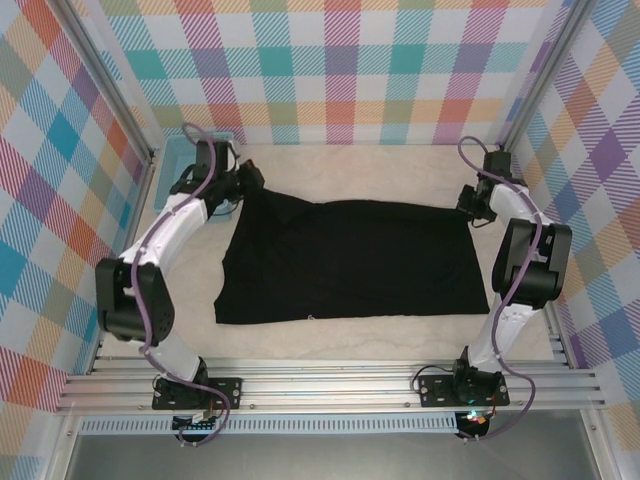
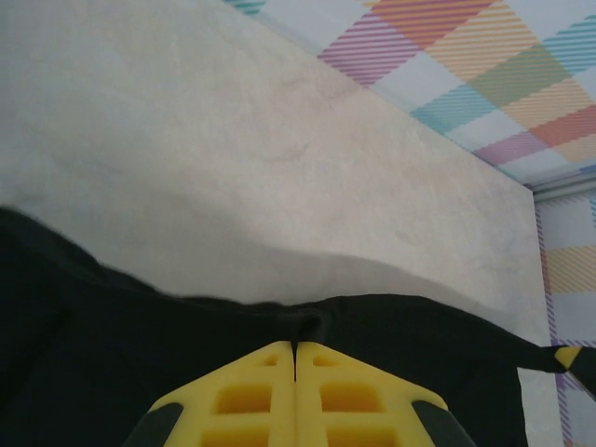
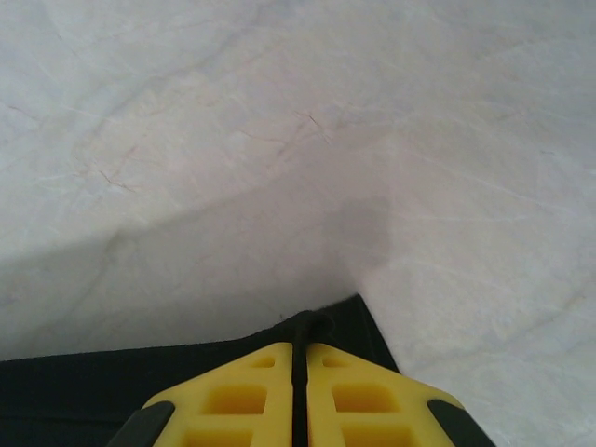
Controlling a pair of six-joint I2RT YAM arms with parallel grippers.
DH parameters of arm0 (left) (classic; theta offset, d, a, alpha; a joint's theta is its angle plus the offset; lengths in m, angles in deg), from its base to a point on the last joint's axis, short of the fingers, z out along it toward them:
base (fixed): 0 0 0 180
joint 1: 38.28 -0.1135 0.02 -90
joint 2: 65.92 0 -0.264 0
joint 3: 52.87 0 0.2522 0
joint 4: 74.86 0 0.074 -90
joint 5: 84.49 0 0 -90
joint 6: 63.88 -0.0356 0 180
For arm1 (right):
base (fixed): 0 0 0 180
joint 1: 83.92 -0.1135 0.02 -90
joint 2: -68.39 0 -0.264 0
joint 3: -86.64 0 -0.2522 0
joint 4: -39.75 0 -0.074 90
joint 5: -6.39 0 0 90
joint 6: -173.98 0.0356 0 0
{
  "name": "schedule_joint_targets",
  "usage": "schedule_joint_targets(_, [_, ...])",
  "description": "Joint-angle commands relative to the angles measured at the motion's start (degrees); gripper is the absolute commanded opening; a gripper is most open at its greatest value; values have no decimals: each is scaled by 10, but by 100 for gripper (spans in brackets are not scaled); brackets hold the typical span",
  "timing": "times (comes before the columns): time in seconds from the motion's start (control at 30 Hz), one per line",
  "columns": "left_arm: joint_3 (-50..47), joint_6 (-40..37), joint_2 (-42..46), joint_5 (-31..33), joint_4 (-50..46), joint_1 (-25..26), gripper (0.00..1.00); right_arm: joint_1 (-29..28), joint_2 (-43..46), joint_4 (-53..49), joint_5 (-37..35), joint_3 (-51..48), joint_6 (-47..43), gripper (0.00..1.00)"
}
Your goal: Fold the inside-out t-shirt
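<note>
The inside-out t-shirt (image 1: pixel 350 260) is at the centre of the top frame with its far edge held up off the table, its long axis running left to right across the table (image 1: pixel 360 165). The left gripper (image 1: pixel 243 183) is sitting at the shirt's upper-left corner and the right gripper (image 1: pixel 468 205) at its upper-right corner, so each arm is nearer its own end. In both wrist views the yellow fingers (image 2: pixel 242 400) are pressing together on a pinch of black cloth at the edge. The garment is spreading along the bottom of each frame. The fold is likely requiring both arms to carry this edge toward the lower edge together.
</note>
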Motion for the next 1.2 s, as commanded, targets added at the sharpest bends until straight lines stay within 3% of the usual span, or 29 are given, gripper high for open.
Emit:
schedule_joint_targets(0.0, [-43, 18, 82, 10, 11, 5, 0, 10, 36, 9, 8, -22, 12, 10])
schedule_joint_targets(0.53, [-207, -3, 255, 0, -126, 7, 0, 16, 131, 0, -17, -139, 22, 10])
schedule_joint_targets(1.17, [-250, -19, 257, -3, -134, 8, 0, 17, 134, -11, -39, -201, 42, 11])
